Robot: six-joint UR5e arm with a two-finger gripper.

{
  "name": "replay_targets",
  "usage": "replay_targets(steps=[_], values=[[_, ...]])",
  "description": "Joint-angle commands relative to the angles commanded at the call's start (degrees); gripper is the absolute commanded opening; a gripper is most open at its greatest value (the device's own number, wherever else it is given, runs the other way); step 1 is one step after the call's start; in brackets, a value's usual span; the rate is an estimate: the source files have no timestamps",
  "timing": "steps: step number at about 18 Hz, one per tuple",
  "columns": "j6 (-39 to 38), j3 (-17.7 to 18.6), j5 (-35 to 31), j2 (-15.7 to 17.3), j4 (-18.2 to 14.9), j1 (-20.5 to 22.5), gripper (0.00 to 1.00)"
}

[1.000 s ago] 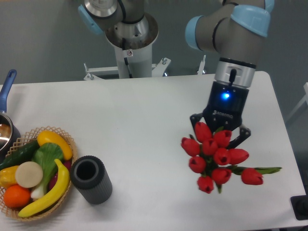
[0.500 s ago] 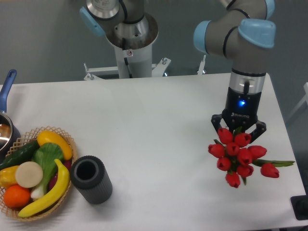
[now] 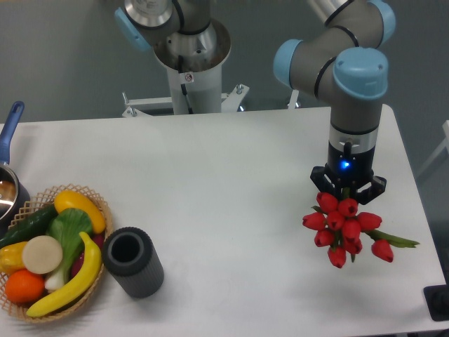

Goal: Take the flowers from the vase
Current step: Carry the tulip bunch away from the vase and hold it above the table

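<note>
The flowers [image 3: 344,226], a bunch of red tulip buds with green leaves, hang over the right side of the table, far from the vase. My gripper [image 3: 348,189] points down at a slight tilt just above the buds and is shut on the flowers' stems, which the buds mostly hide. One bud and a green leaf [image 3: 396,241] stick out to the right. The vase [image 3: 132,261], a dark grey ribbed cylinder with an empty round mouth, stands near the front left of the table.
A wicker basket [image 3: 97,203] of fruit and vegetables sits just left of the vase. A blue-handled pot [image 3: 10,128] is at the left edge. The robot's base column [image 3: 188,77] rises behind the table. A dark object [image 3: 438,303] sits at the front right corner.
The gripper has carried the flowers further right across the table and slightly away from the front edge. The vase and basket have not moved.
</note>
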State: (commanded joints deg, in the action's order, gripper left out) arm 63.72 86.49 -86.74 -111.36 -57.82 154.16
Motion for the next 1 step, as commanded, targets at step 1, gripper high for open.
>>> replay_targets(steps=[1], values=[[0.1, -0.2, -1.2, 0.0, -0.9, -0.2, 0.04]])
